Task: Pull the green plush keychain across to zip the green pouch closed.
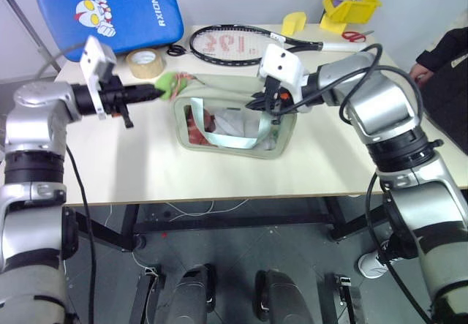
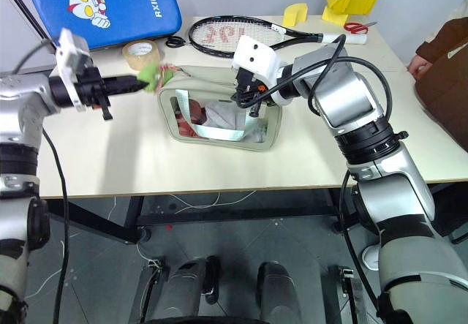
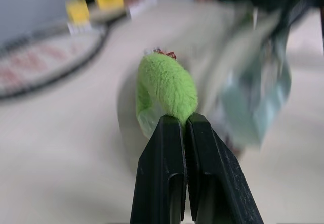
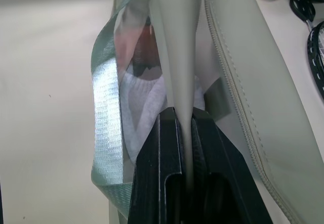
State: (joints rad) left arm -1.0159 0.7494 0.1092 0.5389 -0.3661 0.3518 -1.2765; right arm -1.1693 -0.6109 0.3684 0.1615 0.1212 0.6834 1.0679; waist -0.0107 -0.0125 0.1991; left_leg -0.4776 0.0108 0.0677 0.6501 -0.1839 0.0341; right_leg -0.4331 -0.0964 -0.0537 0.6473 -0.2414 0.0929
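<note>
Left arm reaching level across the desk (image 1: 110,170) from the robot's left, its tool (image 3: 185,120) pointing toward the middle. The two black fingers are pressed together on the lower end of the green plush keychain (image 3: 167,87), a fuzzy lime-green oval. The keychain sits at the pouch's upper corner on the robot's left, beside a roll of brown tape (image 1: 145,63).

Right arm bent at the elbow and angled inward and downward, its tool (image 4: 184,120) closed on a fold of the green pouch (image 1: 234,123) at the top edge toward the robot's right. A thin flap of smooth sage-green fabric is pinched between the fingers (image 4: 164,148).

The pouch is a soft rectangular bag of pale sage-green material, standing on the desk between the two tools. Its front is a clear plastic window showing white and reddish contents. A shiny mint strap (image 1: 223,137) hangs in a loop across the window, and a stitched zipper line (image 4: 238,107) runs along the top.

Behind the pouch lie a racket (image 1: 241,44) with a dark oval frame, a blue padded cushion (image 1: 110,13) with a printed cartoon figure, yellow plastic bins (image 1: 351,6) and red-handled scissors (image 1: 357,36). The desk is pale, smooth and matte. A person's dark sleeve (image 1: 446,53) shows at the desk's far edge on the robot's right.
</note>
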